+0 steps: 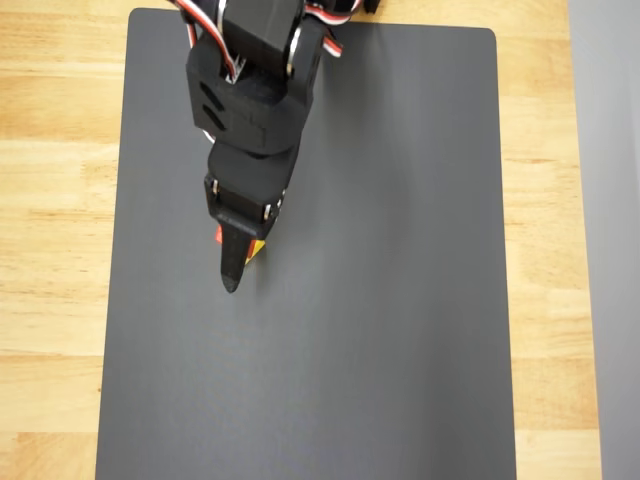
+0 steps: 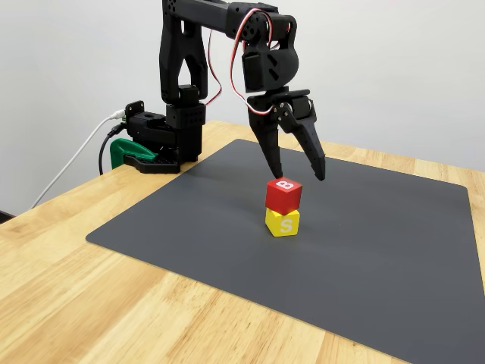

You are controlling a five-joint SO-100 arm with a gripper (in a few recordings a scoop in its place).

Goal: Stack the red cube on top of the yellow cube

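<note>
Showing, in the fixed view, a white "B" on the red cube (image 2: 283, 195), which is sitting on the yellow cube (image 2: 283, 222) marked "S", on the dark mat (image 2: 394, 243) | gripper (image 2: 300, 171) is hanging spread wide just above, gripping nothing | overhead view: gripper (image 1: 236, 262) is hiding both cubes except slivers.

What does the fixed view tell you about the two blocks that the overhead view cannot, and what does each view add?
Fixed view: the red block sits on the yellow block, letters readable, with the open gripper just above, apart from them. A green clamp and cables sit at the arm's base. Overhead view: most of the dark mat, with the arm covering the blocks except red and yellow slivers. Both: arm, mat, wooden table.
</note>
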